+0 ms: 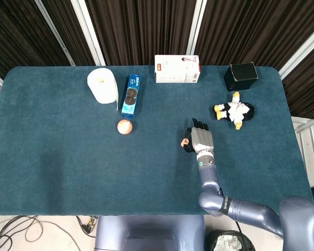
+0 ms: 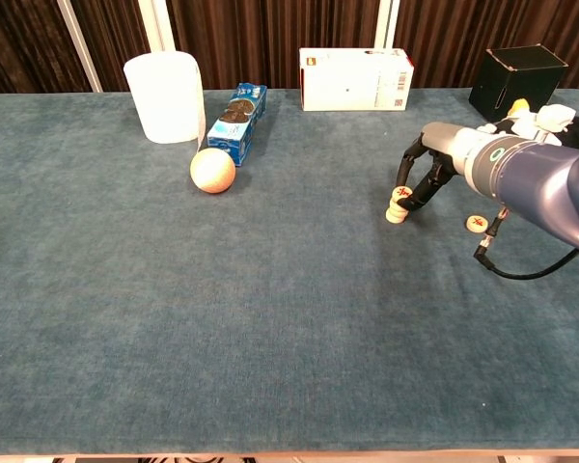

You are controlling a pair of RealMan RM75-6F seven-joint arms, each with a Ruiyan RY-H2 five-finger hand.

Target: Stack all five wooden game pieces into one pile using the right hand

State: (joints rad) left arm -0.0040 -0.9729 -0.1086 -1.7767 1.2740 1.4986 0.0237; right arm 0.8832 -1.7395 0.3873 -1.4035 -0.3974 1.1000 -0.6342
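Chest view: a short pile of round wooden game pieces [image 2: 398, 205] with red markings on top is seen on the dark teal cloth-covered table [image 2: 270, 318], right of centre. The right hand [image 2: 432, 166] is arched over the pile from the right, its dark fingers [image 2: 406, 164] curled down, with the fingertips touching or just beside the top piece; whether that piece is pinched cannot be told. One more round wooden game piece [image 2: 477, 224] lies flat on the cloth, near the pile and on its right, under the grey forearm. In the head view the same hand [image 1: 201, 139] is seen from above, with the pile [image 1: 184, 141] showing just at its left edge. Of the left hand, only a dark fingertip is shown, at the left edge of the head view. Along the far edge are placed a white paper roll [image 2: 164, 97], a blue biscuit packet [image 2: 237, 121], a white and red carton [image 2: 356, 78] and a black box [image 2: 517, 81]. A tan wooden ball [image 2: 212, 170] rests just beside the packet's near end, and a black, white and yellow plush toy [image 1: 234, 111] lies near the black box.
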